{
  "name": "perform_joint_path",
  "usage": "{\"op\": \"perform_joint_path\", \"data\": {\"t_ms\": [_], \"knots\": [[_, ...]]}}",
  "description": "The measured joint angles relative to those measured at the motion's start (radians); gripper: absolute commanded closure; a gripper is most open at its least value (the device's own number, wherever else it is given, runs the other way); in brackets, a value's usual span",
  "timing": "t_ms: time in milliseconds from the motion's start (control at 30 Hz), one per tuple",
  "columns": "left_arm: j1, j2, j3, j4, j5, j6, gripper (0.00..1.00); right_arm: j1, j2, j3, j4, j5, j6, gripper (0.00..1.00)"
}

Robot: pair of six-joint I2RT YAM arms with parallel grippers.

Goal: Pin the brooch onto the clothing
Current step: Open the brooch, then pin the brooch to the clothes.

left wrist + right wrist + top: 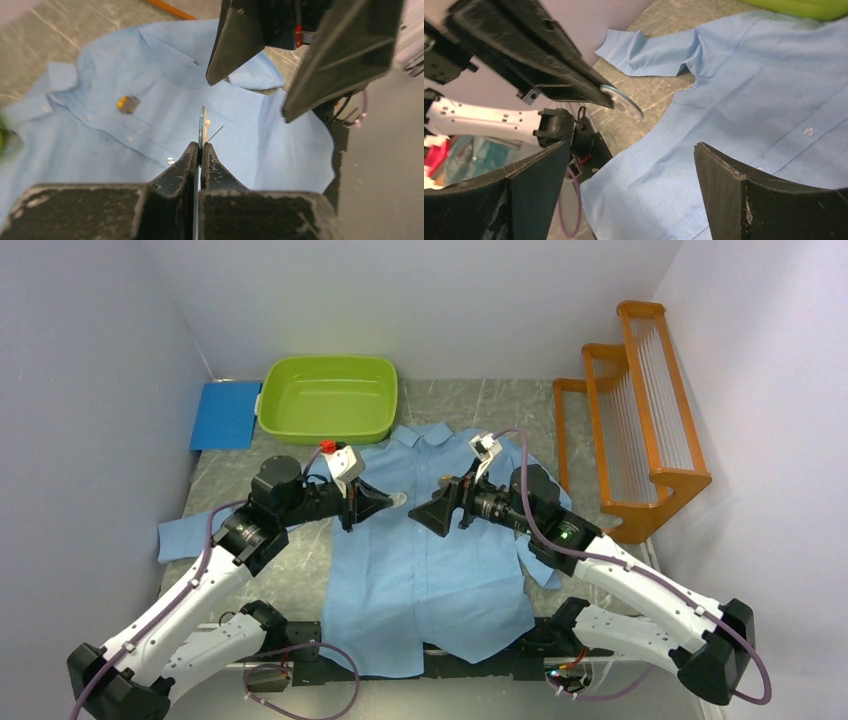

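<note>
The shirt (pixel 430 560) lies spread flat, front up, on the table (pixel 300 550). Its collar points at the green tub (pixel 322 428) and one sleeve runs out to the left. Both arms hang over its chest, tips facing each other and close together.

The step in hand looks like the handover or the approach for pinning. The right gripper (pixel 631 145) stands spread wide, holding nothing. The left gripper (pixel 201 147) is pressed together on the brooch (pixel 202 125), pinching it by its lower rim above the shirt, clear of the cloth.

To do it well, I judge:
- The cloth is thin and loose, so the free right gripper should press or pinch up a fold near the chest. Otherwise the point only pushes the cloth away.
- The left gripper should tip the brooch so the pin (pixel 215 134) meets that fold at a low slant, going in and out of one layer, not down into the table.
- The grip on the rim is narrow, so a sideways push could twist the brooch loose. Go slowly.

The shirt is light blue, with a buttoned placket and few creases. The brooch is a thin round disc, seen almost edge-on, pale and shiny. Its pin is a fine dark wire jutting out to one side. A small round gold-and-dark piece (pixel 128 104) lies on the shirt near the collar; I cannot tell what it is.
</note>
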Motion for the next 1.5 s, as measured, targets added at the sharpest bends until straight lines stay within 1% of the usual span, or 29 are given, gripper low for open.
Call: {"op": "perform_joint_path", "data": {"t_ms": [133, 233, 300, 400, 467, 533, 633, 800, 933, 1033, 1067, 1267, 1333, 1500], "knots": [[0.000, -0.004, 0.061, -0.054, -0.003, 0.264, 0.97, -0.041, 0.047, 0.032, -0.026, -0.012, 0.099, 0.04], [0.000, -0.024, 0.064, -0.084, -0.006, 0.512, 0.97, -0.089, 0.079, 0.046, -0.027, -0.061, 0.193, 0.06], [0.000, -0.050, 0.045, -0.090, -0.004, 0.705, 0.97, -0.119, 0.092, 0.046, -0.019, -0.104, 0.253, 0.08], [0.000, -0.113, -0.040, -0.051, -0.001, 0.957, 0.97, -0.161, 0.106, 0.046, 0.010, -0.165, 0.344, 0.11], [-0.001, -0.147, -0.113, -0.019, -0.001, 1.121, 0.97, -0.176, 0.113, 0.046, 0.028, -0.195, 0.382, 0.15], [-0.004, -0.158, -0.148, -0.003, -0.003, 1.247, 0.97, -0.181, 0.128, 0.046, 0.045, -0.231, 0.412, 0.22], [-0.014, -0.158, -0.162, 0.011, -0.023, 1.387, 0.97, -0.181, 0.163, 0.046, 0.072, -0.277, 0.454, 0.32], [-0.041, -0.180, -0.163, 0.040, -0.056, 1.525, 0.97, -0.180, 0.240, 0.046, 0.155, -0.354, 0.532, 0.45], [-0.065, -0.192, -0.162, 0.032, -0.082, 1.600, 0.97, -0.175, 0.294, 0.046, 0.243, -0.401, 0.584, 0.45], [-0.076, -0.192, -0.153, -0.011, -0.096, 1.641, 0.97, -0.169, 0.321, 0.050, 0.272, -0.423, 0.606, 0.45], [-0.079, -0.192, -0.149, -0.023, -0.101, 1.652, 0.97, -0.167, 0.327, 0.056, 0.272, -0.426, 0.608, 0.46], [-0.093, -0.193, -0.141, -0.055, -0.117, 1.684, 0.97, -0.161, 0.347, 0.085, 0.301, -0.438, 0.622, 0.63], [-0.098, -0.193, -0.139, -0.058, -0.123, 1.691, 0.97, -0.161, 0.357, 0.085, 0.314, -0.441, 0.633, 0.65], [-0.109, -0.193, -0.135, -0.070, -0.132, 1.696, 0.97, -0.159, 0.391, 0.085, 0.323, -0.445, 0.644, 0.66]]}}
